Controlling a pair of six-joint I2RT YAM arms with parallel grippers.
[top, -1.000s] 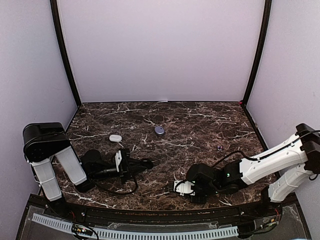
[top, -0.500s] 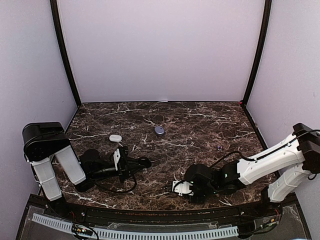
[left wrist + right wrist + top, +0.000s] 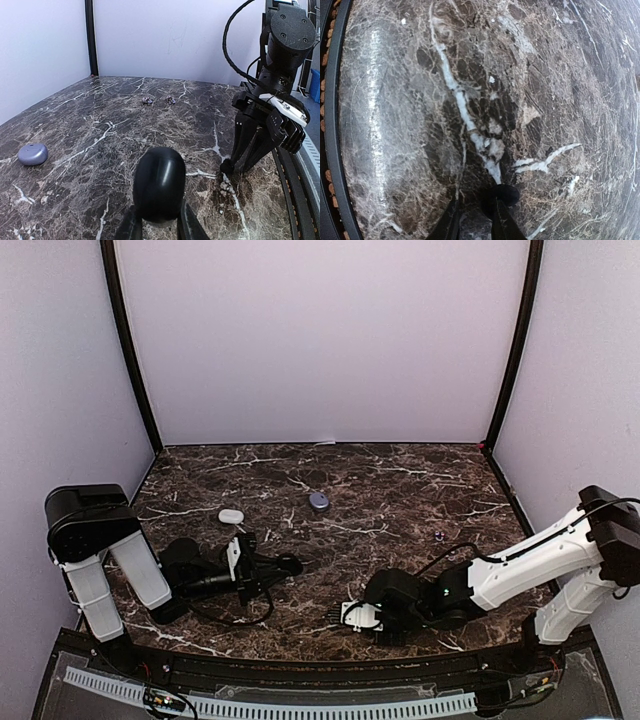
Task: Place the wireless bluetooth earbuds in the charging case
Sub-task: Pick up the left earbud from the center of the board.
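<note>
BUD AT THE BRINK: Near the front edge of the bench (image 3: 400, 475), the right end effector (image 3: 474, 221) stands tip-down on the marble. Its jaws form a narrow slot with bare stone showing between them. A black bud (image 3: 501, 192) lies at the tip of one finger, not inside the slot. The left end effector (image 3: 159, 224) grips a black case (image 3: 159, 182) upright nearby, its lid seemingly closed.

To take the bud cleanly, the right arm probably needs to widen a touch, centre the slot over it and close gently, as so small and smooth a piece could squirt away. The bench lip (image 3: 331, 125) runs close alongside, leaving little room that way. Open marble lies inward, toward the purple case (image 3: 319, 500), white case (image 3: 231, 514) and loose buds (image 3: 147, 100).
</note>
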